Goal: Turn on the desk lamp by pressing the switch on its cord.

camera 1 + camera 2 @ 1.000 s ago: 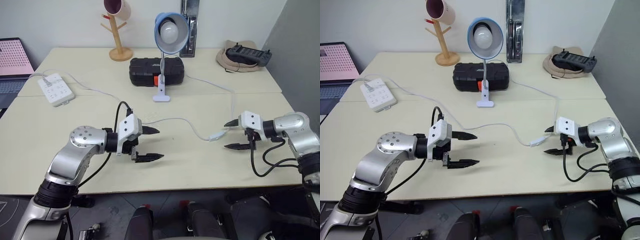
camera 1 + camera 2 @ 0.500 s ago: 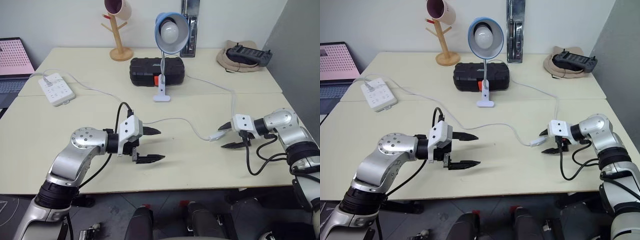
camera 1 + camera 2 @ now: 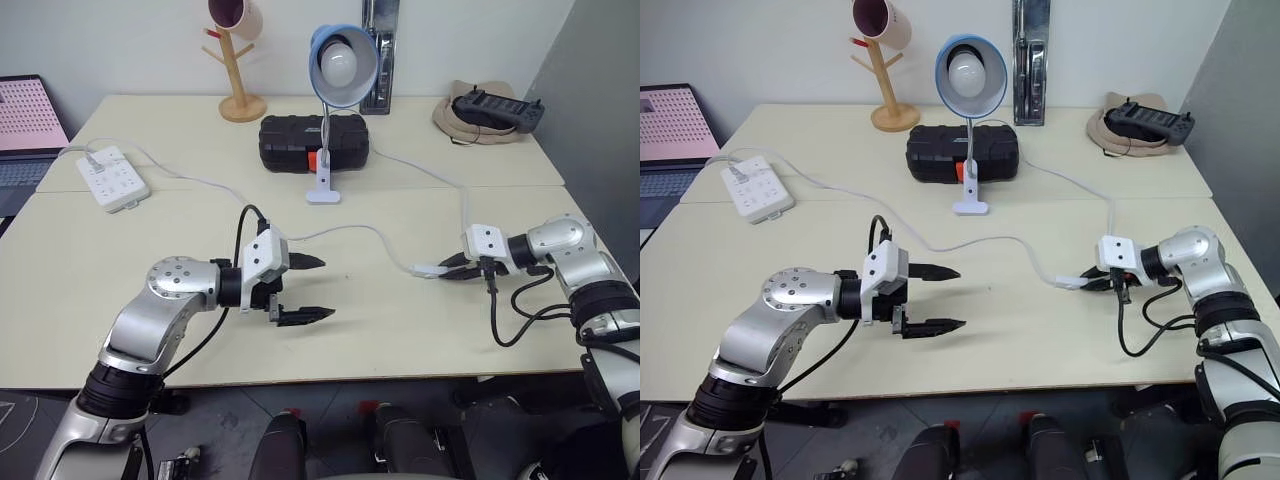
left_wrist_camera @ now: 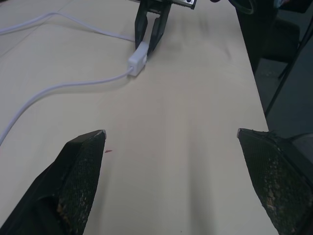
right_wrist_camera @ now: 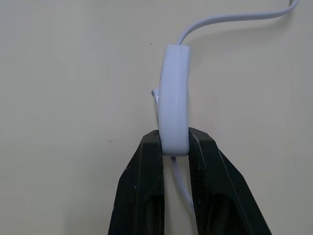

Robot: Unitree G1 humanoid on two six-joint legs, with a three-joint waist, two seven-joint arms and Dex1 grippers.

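Blue-shaded desk lamp (image 3: 342, 66), white cord (image 3: 350, 232), white switch (image 5: 174, 100), black-fingered right tool (image 5: 175, 147).

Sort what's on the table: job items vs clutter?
Job:
lamp, unlit
cord
switch, pinched at one end by the right pincer

Clutter:
power strip
black case
mug tree
hat with controller
laptop
left pincer, open, apart from the cord

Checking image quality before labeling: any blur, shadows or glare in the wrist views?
Right wrist view: the switch is sharp, with a faint shadow beside it, no glare. Left wrist view: the left gripper fingertips look soft up close, the table softly shadowed between them, the right gripper at the far end fairly clear.
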